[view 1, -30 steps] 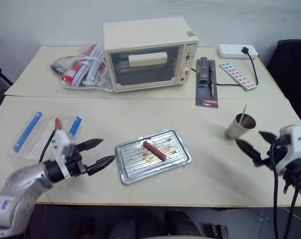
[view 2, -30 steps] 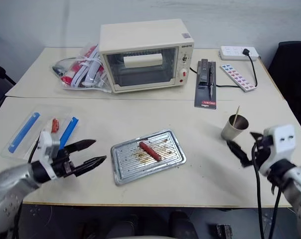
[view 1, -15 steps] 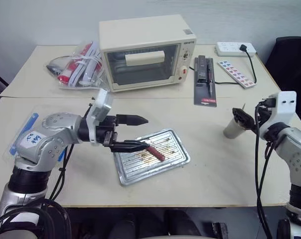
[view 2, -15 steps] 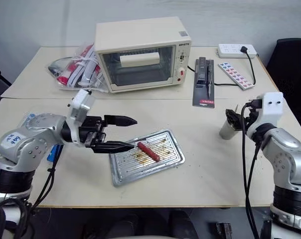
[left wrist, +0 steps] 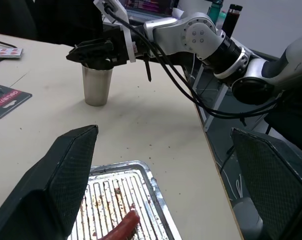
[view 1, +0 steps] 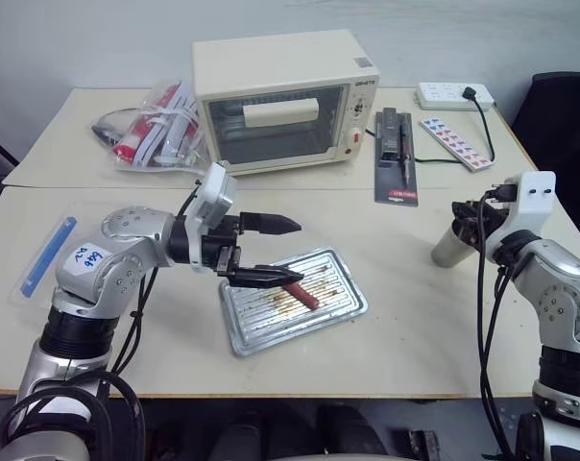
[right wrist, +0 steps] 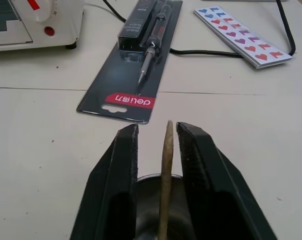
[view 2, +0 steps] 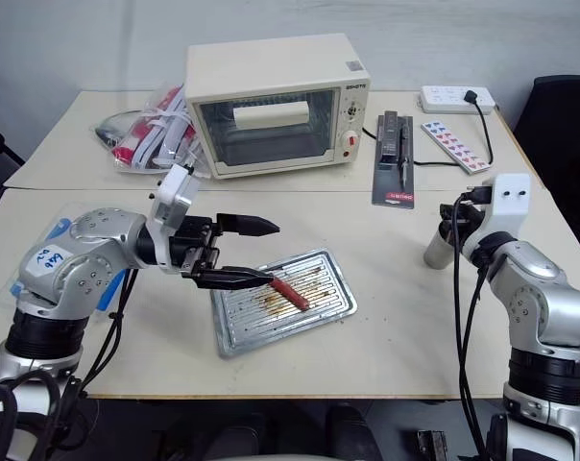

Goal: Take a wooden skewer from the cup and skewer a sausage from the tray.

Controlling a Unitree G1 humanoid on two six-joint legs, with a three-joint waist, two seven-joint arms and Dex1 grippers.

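Two arms are seen over a pale table [view 1: 405,317]. The left gripper [view 1: 288,252] is held level above the near left end of the tray [view 1: 343,305], and its two black fingers are spread wide apart with nothing between them. The lower fingertip is well above the sausage [view 1: 300,292] and does not touch it. The sausage is lying slantwise on the ribbed bottom of the tray, among brown stains.

The tray is placed near the middle of the table, in front of a cream toaster oven [view 1: 282,99]. The cup [view 2: 438,247] is standing upright to the right of the tray, well apart from it. The right gripper [right wrist: 158,145] is placed right over the mouth of the cup. The wooden skewer [right wrist: 166,170] is standing up out of the cup, between the two right fingers. The fingers are drawn in close on both sides of the stick, with thin gaps seen beside it, so a firm pinch cannot be told yet.

Behind the cup, a black card with a soldering iron [right wrist: 141,60] is lying flat. A strip with red and blue hearts [right wrist: 243,36] is lying just beside it.
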